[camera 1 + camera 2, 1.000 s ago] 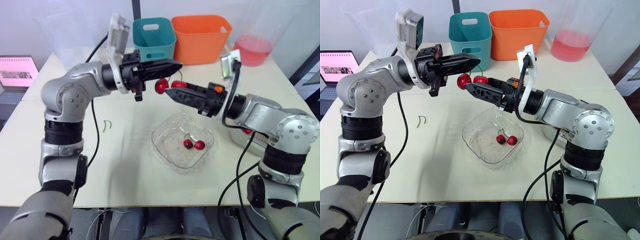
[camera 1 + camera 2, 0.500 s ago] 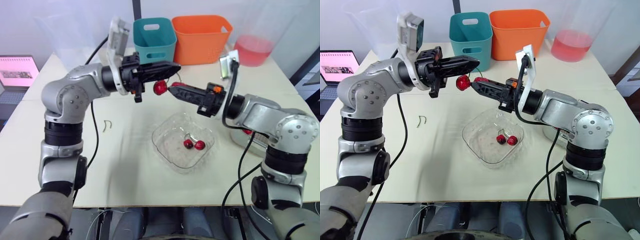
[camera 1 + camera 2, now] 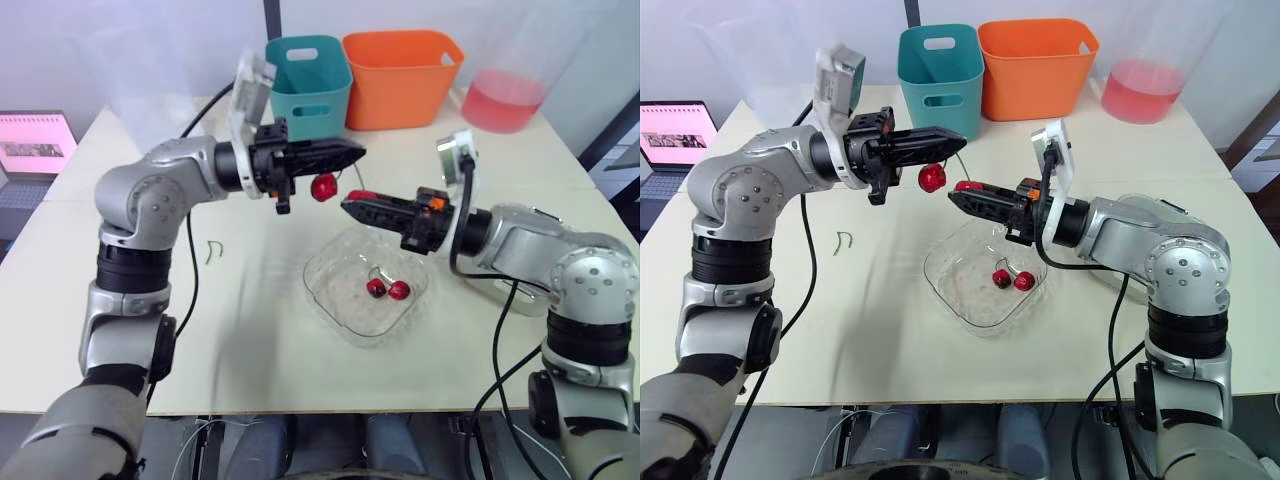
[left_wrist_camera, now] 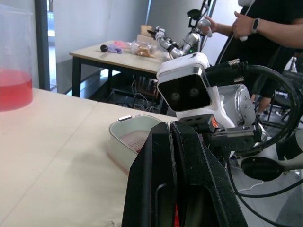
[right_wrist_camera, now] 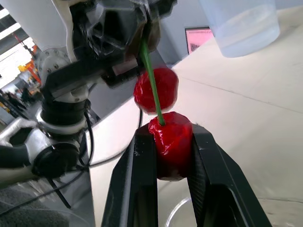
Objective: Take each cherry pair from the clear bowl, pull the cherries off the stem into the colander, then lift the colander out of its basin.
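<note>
My left gripper (image 3: pixel 352 152) is shut on the green stem (image 5: pixel 150 78) of a cherry pair, held above the table behind the clear bowl (image 3: pixel 322 272). One red cherry (image 3: pixel 323 186) hangs free just under its tips. My right gripper (image 3: pixel 351 204) is shut on the other cherry (image 5: pixel 171 142), slightly lower and to the right, over the bowl's far rim. Another cherry pair (image 3: pixel 388 290) lies in the bowl. The white basin with the colander (image 4: pixel 124 142) sits at the right, mostly hidden behind my right arm.
A teal bin (image 3: pixel 307 75), an orange bin (image 3: pixel 403 75) and a jug of pink liquid (image 3: pixel 505 95) stand along the back edge. A loose stem (image 3: pixel 213 250) lies left of the bowl, and a laptop (image 3: pixel 35 145) is at far left. A person (image 4: pixel 265 28) stands beyond the table.
My right gripper has shut on the second cherry and dropped a little to the right with it. The left gripper has moved slightly down, still holding the stem.
</note>
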